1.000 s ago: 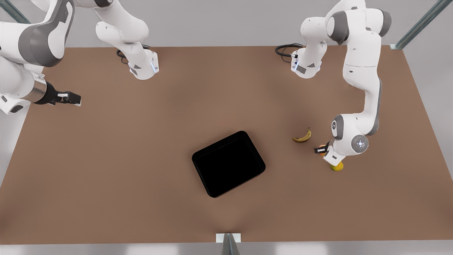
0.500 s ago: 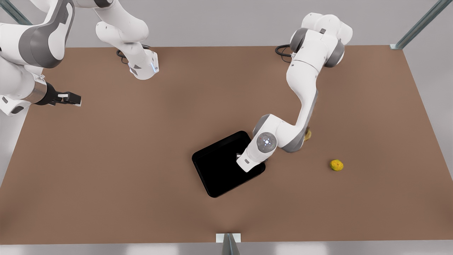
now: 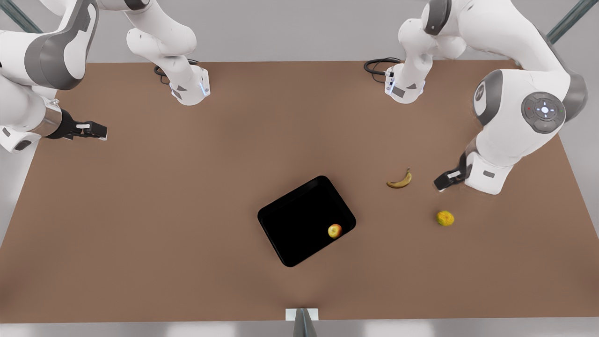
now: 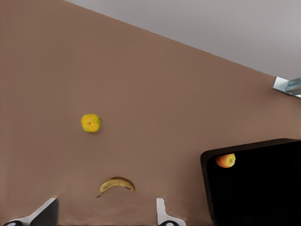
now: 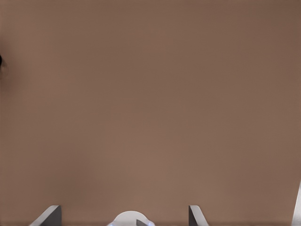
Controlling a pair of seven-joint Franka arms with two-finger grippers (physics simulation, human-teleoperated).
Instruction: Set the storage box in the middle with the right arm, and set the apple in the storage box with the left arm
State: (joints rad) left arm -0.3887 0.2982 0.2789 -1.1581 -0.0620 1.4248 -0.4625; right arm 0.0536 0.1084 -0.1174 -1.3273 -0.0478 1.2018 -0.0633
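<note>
One apple [image 3: 334, 230], red and yellow, lying inside the storage box [image 3: 295, 220], close against the wall at the corner toward the front view's right; seen in the left wrist view too, tucked into a corner of the glossy black interior [image 4: 225, 160]

Storage box flat on the brown worktop [image 3: 187, 210], about midway across it, turned askew to the worktop's edges, free of both tools

Well apart from the box, toward the front view's right: a curved brownish-yellow banana [image 3: 399, 180] and a bumpy yellow-green round fruit [image 3: 445, 218], each alone on the worktop

Left tool [image 3: 444, 181] just beside the banana, high above the worktop, fingers spread wide with nothing between them, as the left wrist view shows [image 4: 162, 212]. Left arm folded high over the worktop's edge on the front view's right, elbow up, forearm sloping down, wrist angled toward the banana

Right tool [image 3: 99, 133] far off at the front view's left edge, held level above the worktop, pointing inward, fingers [image 5: 51, 214] parted and empty. Right arm waiting, bent back on itself, forearm horizontal
</note>
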